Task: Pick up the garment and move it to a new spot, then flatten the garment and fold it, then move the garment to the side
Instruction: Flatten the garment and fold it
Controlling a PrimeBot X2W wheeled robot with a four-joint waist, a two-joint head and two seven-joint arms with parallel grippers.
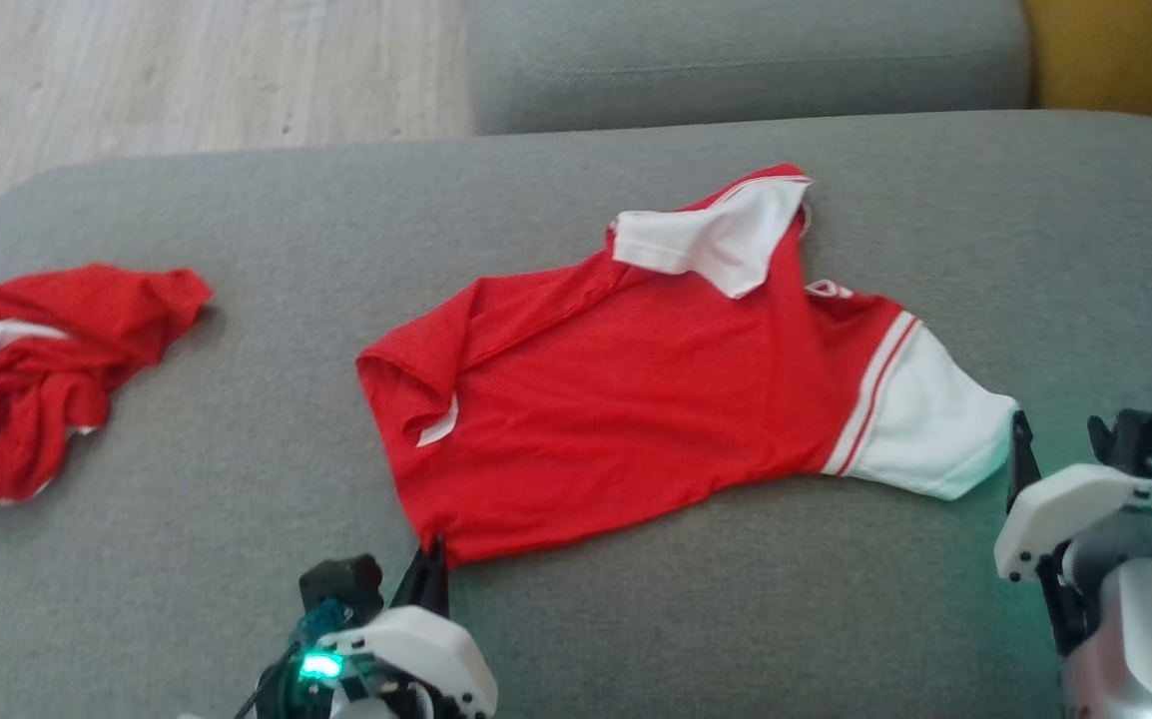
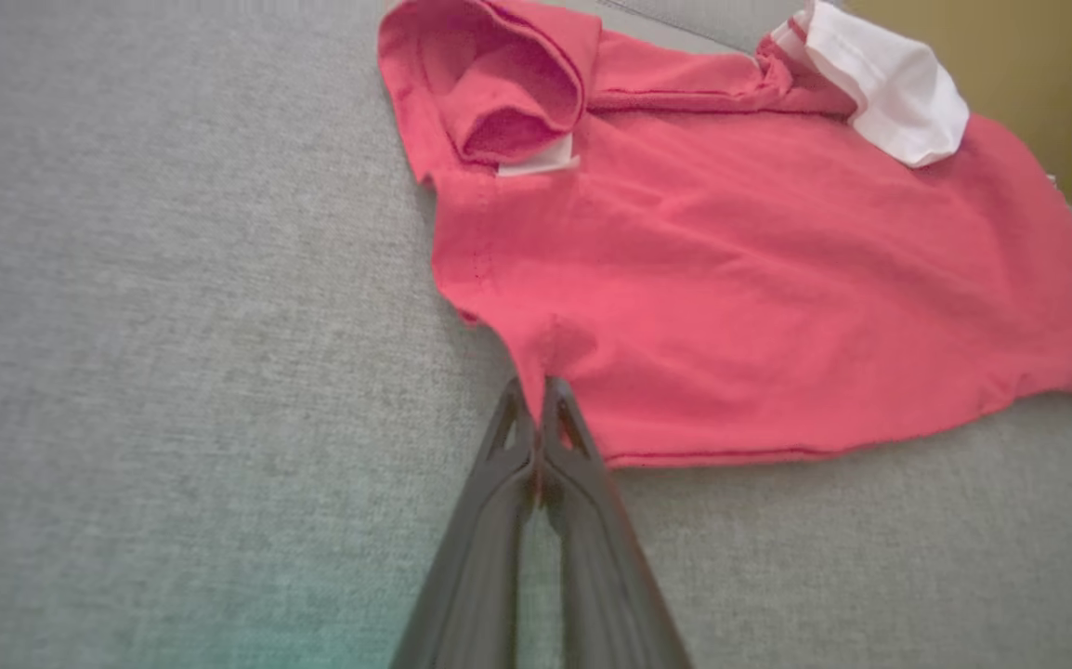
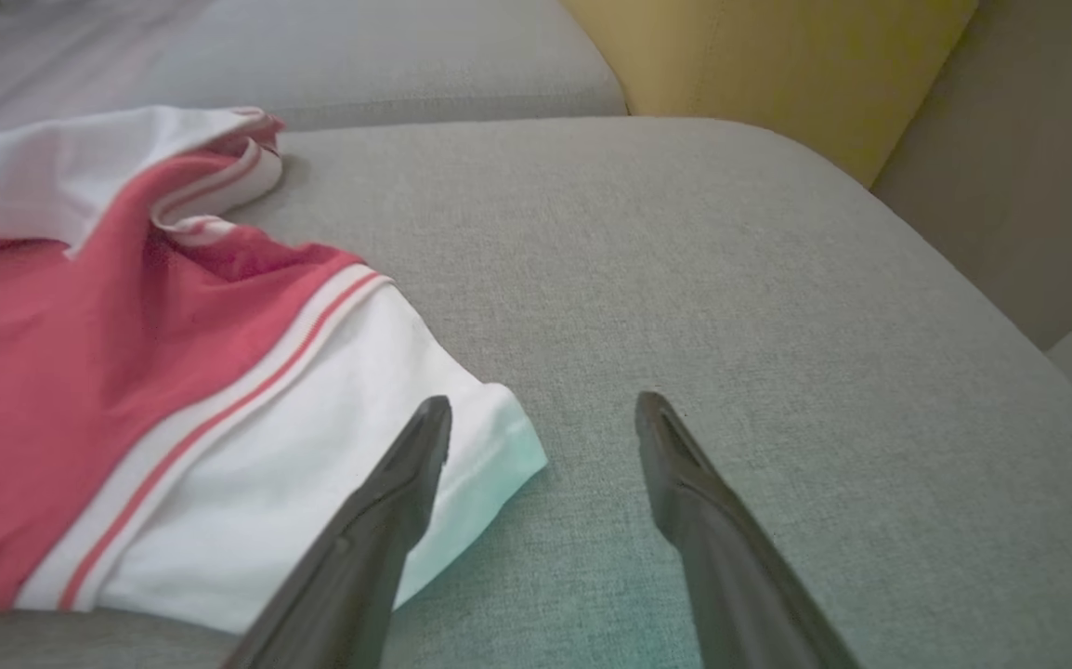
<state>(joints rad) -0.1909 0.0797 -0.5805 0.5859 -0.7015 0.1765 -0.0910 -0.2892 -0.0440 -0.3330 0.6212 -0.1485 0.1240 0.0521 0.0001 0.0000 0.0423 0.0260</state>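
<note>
One soft red shirt (image 1: 616,399) lies spread in the middle of the rough gray cushion (image 1: 237,479). Your left gripper (image 2: 536,390) pinches its near corner. Your right gripper (image 3: 545,409) holds its jaws apart at the white sleeve (image 3: 313,446).

My left gripper (image 1: 433,561) sits at the lower left of the head view, its two dark fingers (image 2: 508,483) pressed together, pinching the near corner of the garment (image 1: 616,409). My right gripper (image 1: 1060,444), lower right, has its fingers (image 3: 406,483) spread wide apart, touching nothing.
</note>
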